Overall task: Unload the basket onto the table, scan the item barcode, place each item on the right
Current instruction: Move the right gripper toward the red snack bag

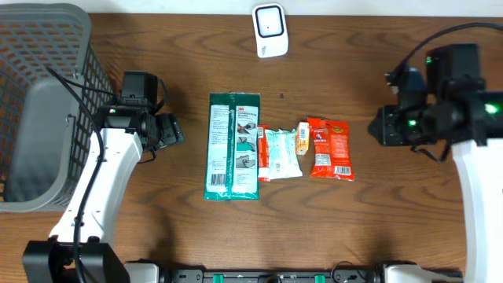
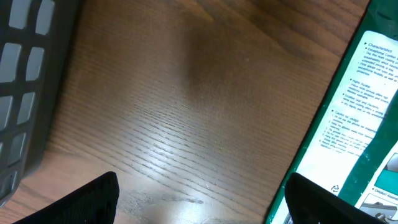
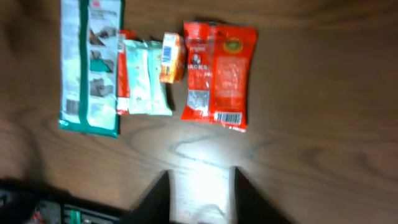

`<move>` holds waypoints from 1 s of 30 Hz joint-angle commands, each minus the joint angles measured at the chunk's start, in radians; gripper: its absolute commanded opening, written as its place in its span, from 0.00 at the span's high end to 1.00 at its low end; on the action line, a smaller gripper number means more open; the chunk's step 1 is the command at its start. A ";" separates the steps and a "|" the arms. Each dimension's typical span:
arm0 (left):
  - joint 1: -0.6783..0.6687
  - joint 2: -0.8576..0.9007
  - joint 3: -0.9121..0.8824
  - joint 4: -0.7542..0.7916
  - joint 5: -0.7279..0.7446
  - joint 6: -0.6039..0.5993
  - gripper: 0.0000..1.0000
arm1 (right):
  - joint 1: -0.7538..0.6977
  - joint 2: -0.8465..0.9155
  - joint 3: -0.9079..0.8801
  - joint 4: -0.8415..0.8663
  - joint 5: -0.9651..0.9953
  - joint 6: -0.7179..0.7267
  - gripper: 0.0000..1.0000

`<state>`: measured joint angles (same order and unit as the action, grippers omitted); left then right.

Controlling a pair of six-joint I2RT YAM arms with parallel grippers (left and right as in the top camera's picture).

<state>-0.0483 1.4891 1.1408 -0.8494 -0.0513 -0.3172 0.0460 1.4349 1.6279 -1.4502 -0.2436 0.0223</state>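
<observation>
Red snack pouch lies flat on the table, at the right end of a row of packs. It looks light, soft, crinkly and maybe slippery, so pinch a side edge. Right gripper hangs nearby, jaws apart and empty. Left gripper gapes wide, empty too.

Wood-grain table, glossy red plastic packet, grey plastic basket, white plastic scanner

- Bench is bare on both sides of the row of packets.
- Green packet through red packet: packed close together.
- Basket walls off the left edge.
</observation>
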 commanded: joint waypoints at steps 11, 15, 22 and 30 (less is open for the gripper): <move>0.003 -0.004 0.000 -0.002 -0.001 -0.010 0.14 | -0.007 0.180 -0.306 0.252 -0.022 0.007 0.37; 0.003 -0.004 0.000 -0.002 -0.001 -0.010 0.14 | -0.007 0.205 -0.384 0.357 -0.016 0.007 0.36; 0.003 -0.004 0.000 -0.002 -0.001 -0.010 0.14 | -0.016 0.250 -0.452 0.497 -0.025 0.010 0.30; 0.003 -0.004 0.000 -0.002 -0.001 -0.010 0.14 | -0.016 0.372 -0.454 0.577 -0.024 0.010 0.35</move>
<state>-0.0483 1.4891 1.1408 -0.8494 -0.0517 -0.3172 0.0395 1.7683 1.1824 -0.8810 -0.2588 0.0250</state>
